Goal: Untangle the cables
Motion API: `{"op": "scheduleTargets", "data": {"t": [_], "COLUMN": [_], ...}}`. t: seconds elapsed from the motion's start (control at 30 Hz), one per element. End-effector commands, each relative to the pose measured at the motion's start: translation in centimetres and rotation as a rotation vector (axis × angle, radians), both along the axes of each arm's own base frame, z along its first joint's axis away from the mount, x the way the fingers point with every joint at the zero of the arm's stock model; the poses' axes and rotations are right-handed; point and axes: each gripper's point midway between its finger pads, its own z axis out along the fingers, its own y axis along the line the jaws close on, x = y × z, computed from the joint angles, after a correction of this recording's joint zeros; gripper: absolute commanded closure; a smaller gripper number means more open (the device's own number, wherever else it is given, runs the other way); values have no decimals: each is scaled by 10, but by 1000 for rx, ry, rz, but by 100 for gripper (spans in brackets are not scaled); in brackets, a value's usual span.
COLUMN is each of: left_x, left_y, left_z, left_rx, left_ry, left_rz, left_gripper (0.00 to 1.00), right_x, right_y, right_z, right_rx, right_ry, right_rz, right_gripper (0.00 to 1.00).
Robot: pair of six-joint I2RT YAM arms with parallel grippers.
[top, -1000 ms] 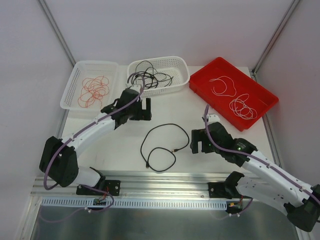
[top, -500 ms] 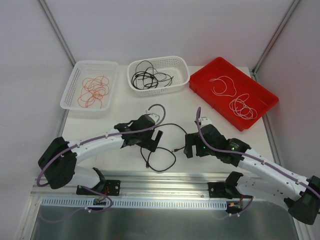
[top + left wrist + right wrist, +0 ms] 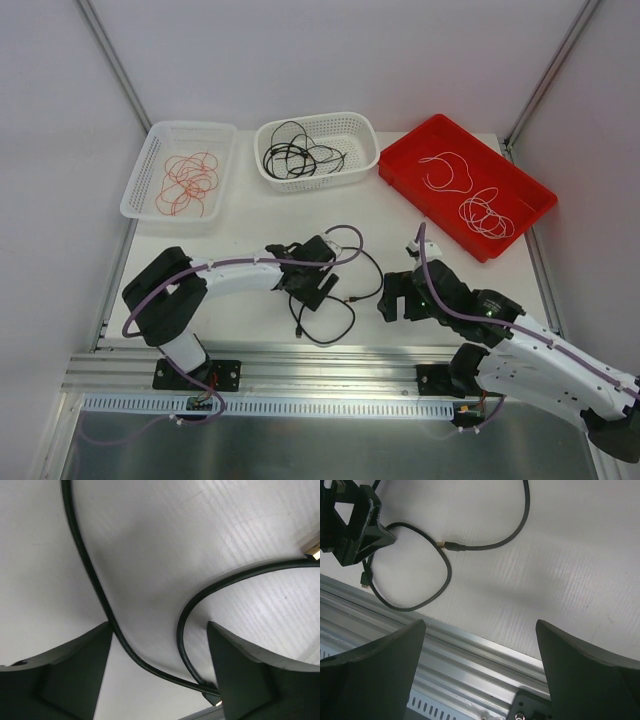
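Red-orange wires point(image 3: 186, 182) fill 10 o'clock's white mesh basket point(image 3: 190, 127); black cords point(image 3: 298, 156), 12 o'clock's oval white basket point(image 3: 320, 180); white wires point(image 3: 485, 215), 2 o'clock's red plastic tray point(image 3: 450, 135). Left gripper point(image 3: 159, 640) and right gripper point(image 3: 481, 630) gape wide.

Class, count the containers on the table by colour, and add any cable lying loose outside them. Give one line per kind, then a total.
White baskets: 2
Red tray: 1
Loose black cable: 1
Total: 4
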Motion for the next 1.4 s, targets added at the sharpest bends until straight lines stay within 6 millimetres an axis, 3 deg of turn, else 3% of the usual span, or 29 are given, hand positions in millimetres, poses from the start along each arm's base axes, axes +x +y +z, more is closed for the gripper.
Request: {"op": "scheduleTargets", "data": {"t": [0.0, 0.03, 0.13, 0.17, 0.27, 0.4, 0.6, 0.8, 1.13, 1.37], "left_x": [-3, -6, -9, -10, -7, 9, 40, 68, 130, 171], "left_y": [5, 6, 7, 7, 7, 10, 13, 19, 39, 48], "left_z": [-13, -16, -19, -20, -16, -1, 54, 124, 262, 335], "left_rx": [61, 67, 69, 68, 69, 73, 14, -55, -190, -318], "left_ry": [34, 48, 68, 73, 59, -31, -235, -445, -715, -809], "left_rz": [-8, -1, 19, 30, 53, 105, 196, 268, 369, 394], "left_gripper": [30, 43, 62, 78, 100, 100, 100, 100, 100, 100], "right_x": [-2, -2, -2, -2, -1, 0, 3, 5, 8, 9], "right_y": [-12, -15, -20, -20, -22, -24, -33, -40, -50, -55], "right_z": [1, 0, 1, 0, 0, 2, 8, 15, 22, 24], "right_rx": [-13, -18, -21, -20, -21, -28, -25, -11, 1, -13], "right_ry": [-13, -13, -25, -27, -33, -41, -80, -121, -178, -195], "right_rz": [-42, -48, -60, -62, -66, -79, -108, -132, -156, -162], "right_gripper": [3, 3, 3, 3, 3, 3, 3, 3, 3, 3]}}
